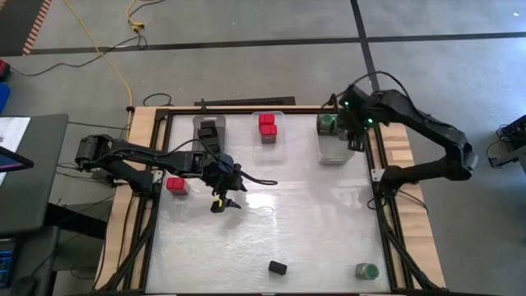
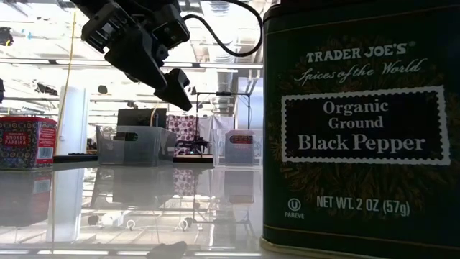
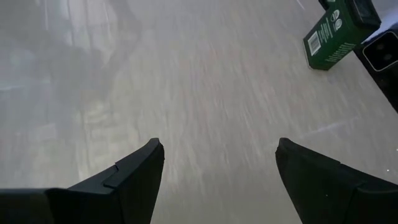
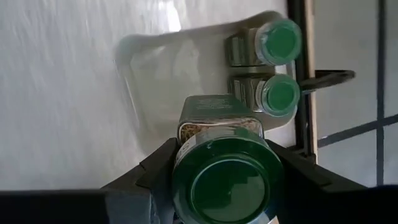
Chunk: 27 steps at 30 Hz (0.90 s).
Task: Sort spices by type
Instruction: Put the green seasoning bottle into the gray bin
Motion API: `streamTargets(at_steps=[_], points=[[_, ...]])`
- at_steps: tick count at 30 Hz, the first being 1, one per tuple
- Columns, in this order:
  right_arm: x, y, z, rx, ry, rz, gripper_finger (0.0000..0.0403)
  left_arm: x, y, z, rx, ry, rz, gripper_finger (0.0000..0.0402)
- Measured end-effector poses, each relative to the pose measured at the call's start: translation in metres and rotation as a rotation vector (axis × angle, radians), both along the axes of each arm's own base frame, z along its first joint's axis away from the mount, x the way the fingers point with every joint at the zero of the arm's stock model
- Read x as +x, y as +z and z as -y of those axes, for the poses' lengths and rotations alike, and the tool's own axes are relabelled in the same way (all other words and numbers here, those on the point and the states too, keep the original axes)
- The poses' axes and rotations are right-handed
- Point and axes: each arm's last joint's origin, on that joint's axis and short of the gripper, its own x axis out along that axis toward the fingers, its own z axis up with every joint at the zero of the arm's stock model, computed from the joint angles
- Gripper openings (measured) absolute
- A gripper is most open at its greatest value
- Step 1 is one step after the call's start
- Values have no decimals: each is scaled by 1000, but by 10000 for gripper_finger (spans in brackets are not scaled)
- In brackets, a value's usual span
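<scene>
My right gripper (image 1: 355, 131) hovers over the far-right clear bin (image 1: 333, 154), shut on a green-lidded jar (image 4: 227, 180). Two more green-lidded jars (image 4: 280, 40) (image 4: 280, 93) sit in that bin. My left gripper (image 1: 222, 201) hangs open above the table's left middle, nothing between its fingers (image 3: 134, 174). A red box (image 1: 177, 185) stands on the table beside the left arm. Near the front edge stand a black box (image 1: 277, 267) and a green-lidded jar (image 1: 366, 270). My right gripper pinches the jar between its two fingers (image 4: 155, 168), one on each side of the jar's upper wall just under the green lid (image 4: 180, 155). The fingers come from above, pointing steeply down. The jar hangs lifted clear over the bin, lid toward the wrist.
At the far edge stand a bin with black boxes (image 1: 209, 130) and a bin with red boxes (image 1: 267, 127). The black pepper tin (image 2: 359, 122) fills the right of the low view. A wooden frame (image 1: 399, 148) borders the table. Bare tabletop lies between the arms.
</scene>
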Motion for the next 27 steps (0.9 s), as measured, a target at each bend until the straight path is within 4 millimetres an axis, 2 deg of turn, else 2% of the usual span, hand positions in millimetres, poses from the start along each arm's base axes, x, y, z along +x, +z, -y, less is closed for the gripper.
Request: streamTargets(at_steps=[6,12,27], points=[[13,-34,24,70,78,-56,221,0,0,0,0,0,0,297],[9,-64,35,102,90,-105,221,0,0,0,14,-12,6,297],[-4,-96,48,128,137,-59,221,1,1,0,20,-17,23,297]])
